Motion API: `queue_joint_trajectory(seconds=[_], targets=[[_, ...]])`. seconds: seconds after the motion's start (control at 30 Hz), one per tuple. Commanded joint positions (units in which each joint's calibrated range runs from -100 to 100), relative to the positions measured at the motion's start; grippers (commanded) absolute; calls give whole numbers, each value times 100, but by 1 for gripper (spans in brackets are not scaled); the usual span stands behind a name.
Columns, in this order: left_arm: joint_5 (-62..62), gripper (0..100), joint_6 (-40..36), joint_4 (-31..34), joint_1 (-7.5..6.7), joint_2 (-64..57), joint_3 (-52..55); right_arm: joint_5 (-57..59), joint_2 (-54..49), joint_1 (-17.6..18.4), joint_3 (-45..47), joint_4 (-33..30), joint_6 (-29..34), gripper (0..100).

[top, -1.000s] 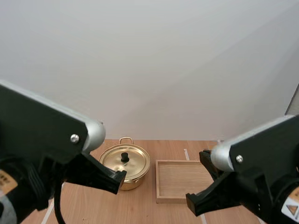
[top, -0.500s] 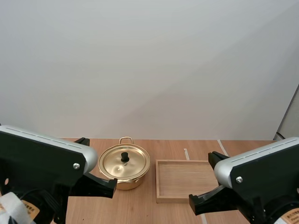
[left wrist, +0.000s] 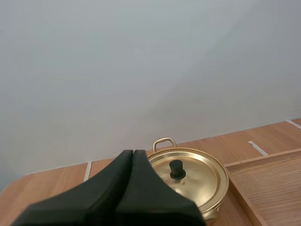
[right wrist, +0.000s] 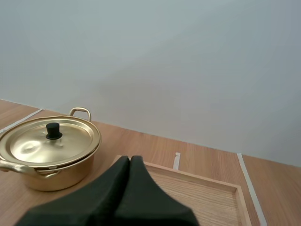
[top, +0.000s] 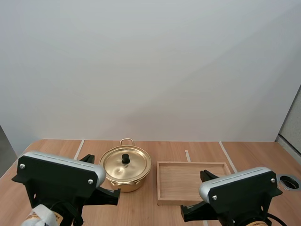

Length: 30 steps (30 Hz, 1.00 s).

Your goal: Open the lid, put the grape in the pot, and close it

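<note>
Our left pincer [left wrist: 133, 154] and right pincer [right wrist: 130, 160] are both pressed together, empty. Lid [top: 135, 164] sits on the gold pot [top: 134, 181], just beside the wooden tray [top: 188, 181].

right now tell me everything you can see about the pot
The pot is shiny gold metal, round and shallow, standing upright on the wooden table. Its lid is on, with a small black knob in the middle. A loop handle shows at the far side. The wooden tray lies beside it, apart.
</note>
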Motion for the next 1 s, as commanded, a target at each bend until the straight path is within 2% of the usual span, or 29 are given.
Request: queue_joint_trajectory(seconds=[0.0,0.17,0.33,0.5,0.53,0.73,0.97], targets=[[-406,0,-49,0,119,-125,233,-292,-41,-116,246,9,1,0],[-1403,0,-303,-46,163,-262,605,-497,-41,-357,679,147,1,0],[-1747,0,-446,-46,163,-279,1012,-1178,-41,-397,1033,519,1,0],[-2708,0,-466,-46,163,-377,1681,-546,-41,-397,1033,526,1,0],[-2032,0,-524,-46,163,-390,1681,-546,-41,-397,1033,526,1,0],[-1320,0,-855,-52,178,-487,1681,77,-41,-397,1033,402,1,0],[-347,0,-1023,-52,206,-545,1681,77,-41,-444,1033,349,1,0]])
